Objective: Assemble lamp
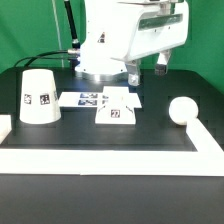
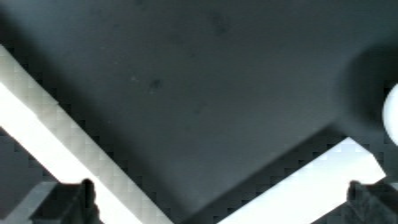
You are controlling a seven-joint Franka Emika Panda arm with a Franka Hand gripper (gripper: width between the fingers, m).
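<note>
So in the exterior view the base (image 1: 117,111) sits on the black table (image 1: 150,135), just beside the marker board (image 1: 84,98) and below the robot arm (image 1: 125,40). The shade (image 1: 40,97) stands mouth-down well off to the exterior view's left of the base, probably so it won't roll. The bulb (image 1: 182,110) is well apart on the base's other side. Nothing's joined yet. I'd guess they're spread out so each can be grabbed cleanly.

In the wrist view the gripper (image 2: 217,200) is empty, fingers (image 2: 68,203) spread wide over bare table, looks ready for a pick. No base visible here.
</note>
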